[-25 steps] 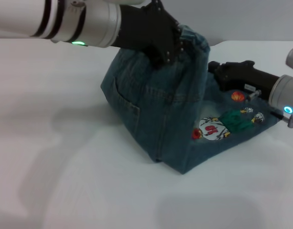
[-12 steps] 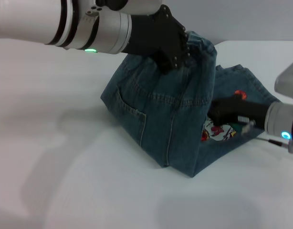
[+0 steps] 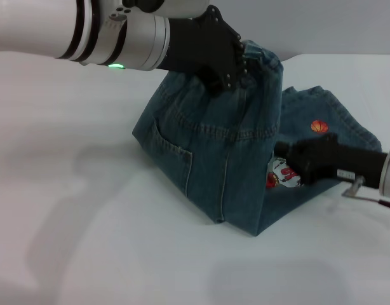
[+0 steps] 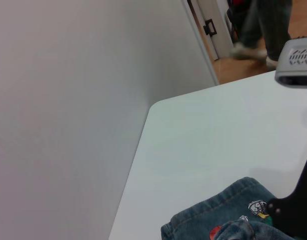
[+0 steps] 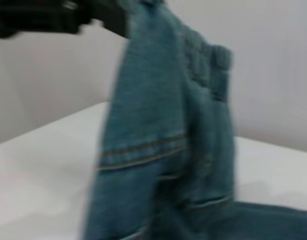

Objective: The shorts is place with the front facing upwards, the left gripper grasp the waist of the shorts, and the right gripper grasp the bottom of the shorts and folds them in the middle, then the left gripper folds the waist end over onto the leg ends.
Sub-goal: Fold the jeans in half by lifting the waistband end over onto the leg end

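The blue-green faded denim shorts (image 3: 214, 152) stand tented on the white table (image 3: 68, 210), puckered elastic waist (image 3: 262, 60) lifted up top — pinched by the black two-fingered left gripper (image 3: 230, 67). The leg ends (image 3: 347, 124) lie flat toward the robot's right, so that's where the waist must travel — the black right gripper (image 3: 290, 155) sits low beside the embroidered figure (image 3: 282, 173), and I cannot tell how its fingers stand.

White table (image 3: 87, 210), pale wall (image 4: 68, 100)

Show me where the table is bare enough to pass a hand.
Bare table lies left of and in front of the shorts. It is crowded at the waist, held up by the left gripper, and on the right side, where the right gripper lies.
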You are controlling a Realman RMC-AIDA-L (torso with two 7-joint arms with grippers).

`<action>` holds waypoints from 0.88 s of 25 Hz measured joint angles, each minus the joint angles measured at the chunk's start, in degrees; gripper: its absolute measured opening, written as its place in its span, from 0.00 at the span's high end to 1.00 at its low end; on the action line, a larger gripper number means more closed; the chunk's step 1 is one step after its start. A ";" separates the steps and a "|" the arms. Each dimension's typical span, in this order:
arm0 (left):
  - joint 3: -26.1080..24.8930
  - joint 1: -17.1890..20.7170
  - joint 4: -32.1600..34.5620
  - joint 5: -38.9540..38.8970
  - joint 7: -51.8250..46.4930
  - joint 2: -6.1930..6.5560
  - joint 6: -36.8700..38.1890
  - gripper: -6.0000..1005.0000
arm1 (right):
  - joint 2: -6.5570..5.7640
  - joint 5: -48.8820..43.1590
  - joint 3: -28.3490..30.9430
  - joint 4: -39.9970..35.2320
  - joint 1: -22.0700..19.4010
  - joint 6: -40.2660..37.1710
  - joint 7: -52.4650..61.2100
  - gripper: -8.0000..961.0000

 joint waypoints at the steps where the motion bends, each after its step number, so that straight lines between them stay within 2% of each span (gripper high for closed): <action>1: 0.00 0.00 0.00 0.00 0.00 0.00 0.00 0.93 | -0.13 -1.12 0.13 -0.13 0.12 -1.78 0.74 0.99; 5: -0.05 -0.11 -0.32 0.03 0.00 0.00 -0.05 0.93 | -0.32 -4.74 0.01 -0.97 0.62 -5.95 3.68 0.99; 13: -0.08 -0.18 -0.03 -0.04 0.00 0.00 -0.12 0.93 | -0.45 -10.71 -0.62 -0.96 2.05 -6.56 7.95 0.99; 22: 0.07 -0.29 -0.26 -0.15 0.12 -0.06 -0.17 0.93 | -0.28 -10.79 -7.47 -0.56 5.18 -6.04 8.88 0.99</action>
